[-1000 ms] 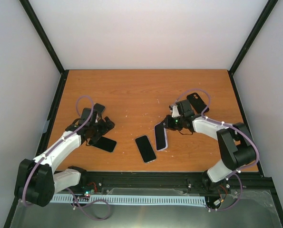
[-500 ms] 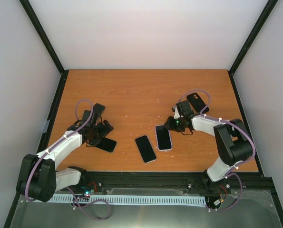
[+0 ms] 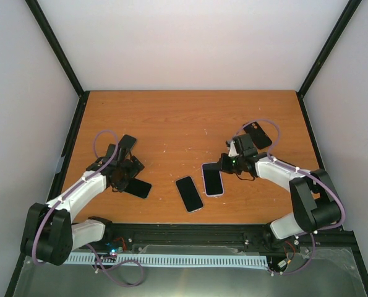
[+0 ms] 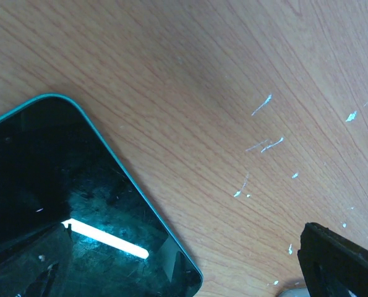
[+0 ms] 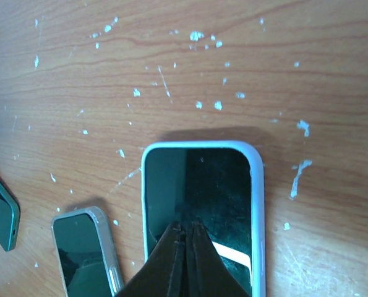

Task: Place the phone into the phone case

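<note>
Starting at the left, the left gripper was seen low over the table, its fingers spread wide and nothing held between them. A teal phone lay just beside it toward the near edge, and a black item, phone or case could not be told, lay just beyond it. Near the middle a grey phone lay flat and untouched. Just to its right the phone was found face up inside a pale blue case, whose rim was seen around the three sides in view. Its long axis ran from the near edge toward the far one, roughly in line with the right gripper's fingers. The right gripper was closed, finger against finger, with nothing grasped, and its tips were set over the screen at the phone's far end. Whether they pressed on the glass could not be told. The phone was judged to be seated or nearly so, with the end under the fingers hidden. Any last press was judged to fall to the right arm, the left being well apart. Farther right, a black case lay unused.
</note>
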You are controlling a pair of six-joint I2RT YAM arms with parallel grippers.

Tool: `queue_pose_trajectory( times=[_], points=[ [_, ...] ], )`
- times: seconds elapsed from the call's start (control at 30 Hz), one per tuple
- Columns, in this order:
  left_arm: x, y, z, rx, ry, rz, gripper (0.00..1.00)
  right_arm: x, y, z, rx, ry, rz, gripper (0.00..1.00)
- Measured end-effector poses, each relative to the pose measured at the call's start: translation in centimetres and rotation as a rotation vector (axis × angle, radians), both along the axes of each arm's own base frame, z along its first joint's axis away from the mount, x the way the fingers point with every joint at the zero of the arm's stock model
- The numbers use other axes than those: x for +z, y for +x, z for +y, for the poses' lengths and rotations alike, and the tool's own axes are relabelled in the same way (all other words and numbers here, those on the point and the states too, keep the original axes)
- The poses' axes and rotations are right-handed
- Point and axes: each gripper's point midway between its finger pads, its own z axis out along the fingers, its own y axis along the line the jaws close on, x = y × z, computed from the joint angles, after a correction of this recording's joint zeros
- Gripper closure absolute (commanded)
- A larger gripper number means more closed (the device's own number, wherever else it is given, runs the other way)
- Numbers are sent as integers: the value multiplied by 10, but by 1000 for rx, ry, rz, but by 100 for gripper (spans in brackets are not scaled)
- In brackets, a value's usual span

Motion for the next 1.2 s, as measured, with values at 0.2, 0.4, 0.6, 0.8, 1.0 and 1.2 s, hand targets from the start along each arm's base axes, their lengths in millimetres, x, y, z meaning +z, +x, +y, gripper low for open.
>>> queue_pose_trajectory(
  times=[0.2, 0.4, 0.6, 0.8, 1.0, 1.2],
  points=[
    [-6, -5, 4, 43, -3, 38, 1, -26, -15, 2, -9, 19, 72, 97],
    [-19, -16, 14, 114, 29, 158, 0, -35, -16, 6, -7, 15, 83, 97],
    [-21, -18, 13, 129, 26, 196, 0, -32, -4, -5, -44, -60, 39, 83],
    [-19, -25, 16, 147, 33, 211, 1, -15, 8, -23, -74, -172, -22, 69],
    [-11, -29, 20, 160, 36, 197, 0, 29, 60, -50, -127, -345, -197, 64],
    [-6, -34, 23, 166, 47, 189, 1, 49, 107, -97, -221, -498, -269, 57]
  ],
)
